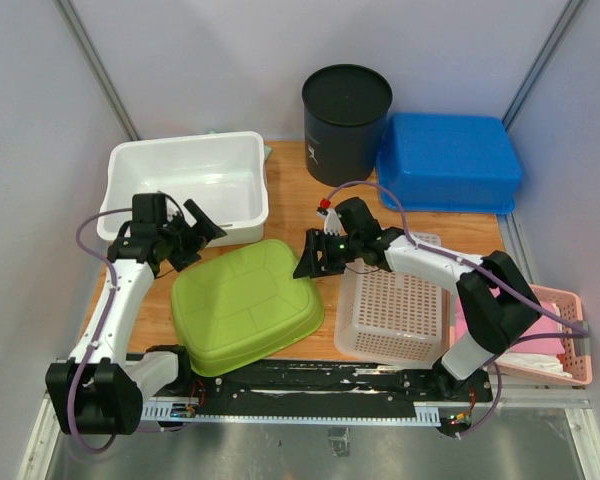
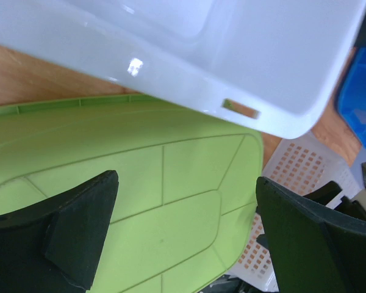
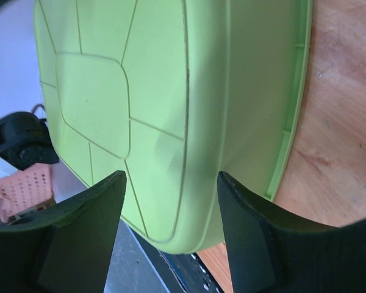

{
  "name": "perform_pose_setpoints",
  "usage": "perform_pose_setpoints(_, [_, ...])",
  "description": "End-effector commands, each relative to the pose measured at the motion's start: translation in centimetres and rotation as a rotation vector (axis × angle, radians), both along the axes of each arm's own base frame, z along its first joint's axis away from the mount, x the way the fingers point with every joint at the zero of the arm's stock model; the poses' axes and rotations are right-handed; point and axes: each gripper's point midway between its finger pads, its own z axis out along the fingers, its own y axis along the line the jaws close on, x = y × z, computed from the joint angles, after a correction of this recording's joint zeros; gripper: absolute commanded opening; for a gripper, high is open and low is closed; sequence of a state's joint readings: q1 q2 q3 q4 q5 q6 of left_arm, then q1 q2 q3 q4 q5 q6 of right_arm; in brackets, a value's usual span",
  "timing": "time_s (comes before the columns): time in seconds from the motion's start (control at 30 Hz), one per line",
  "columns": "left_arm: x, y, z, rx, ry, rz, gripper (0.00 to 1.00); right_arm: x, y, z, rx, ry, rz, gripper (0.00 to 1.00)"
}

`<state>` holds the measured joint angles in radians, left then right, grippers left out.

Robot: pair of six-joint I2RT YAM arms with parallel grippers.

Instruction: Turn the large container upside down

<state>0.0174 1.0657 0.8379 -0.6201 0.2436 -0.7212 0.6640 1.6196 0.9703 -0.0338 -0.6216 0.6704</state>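
The large green container (image 1: 245, 305) lies bottom up on the table at the front centre, its ribbed base facing up. It also fills the left wrist view (image 2: 140, 183) and the right wrist view (image 3: 140, 91). My left gripper (image 1: 202, 232) is open and empty just above the container's far left corner, its jaws wide apart over the base (image 2: 186, 183). My right gripper (image 1: 315, 262) is open and empty at the container's far right corner, jaws either side of the rounded edge without touching it (image 3: 171, 177).
A white tub (image 1: 185, 142) stands behind the green container, close to the left gripper (image 2: 262, 61). A white perforated basket (image 1: 395, 310) sits right of the container. A black bin (image 1: 345, 110) and an upturned blue tub (image 1: 448, 160) stand at the back. A pink basket (image 1: 565, 340) is at the right.
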Motion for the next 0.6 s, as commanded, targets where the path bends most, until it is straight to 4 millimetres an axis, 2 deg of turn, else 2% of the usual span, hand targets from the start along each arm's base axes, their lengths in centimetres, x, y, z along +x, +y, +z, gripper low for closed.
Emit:
perform_pose_setpoints(0.0, [0.0,2.1,5.3,0.134,-0.103,0.027,0.99,-0.9,-1.5,0.1,-0.126,-0.080,0.024,0.63])
perform_pose_setpoints(0.1, [-2.5,4.6,5.1,0.250,-0.017,0.109,0.99,-0.3,-2.2,-0.1,-0.180,-0.114,0.002,0.63])
perform_pose_setpoints(0.3, [-8.0,7.7,1.3,0.360,0.139,0.262,0.99,0.3,-1.6,-0.4,-0.177,-0.114,0.003,0.65])
perform_pose_setpoints(0.43, [-9.4,7.0,-2.1,0.310,0.218,0.293,0.99,0.5,-1.1,-0.9,-0.172,-0.102,0.016,0.67])
perform_pose_setpoints(0.57, [-10.0,6.2,-4.4,0.256,0.238,0.301,0.99,0.3,-0.5,-1.3,-0.162,-0.080,0.046,0.68])
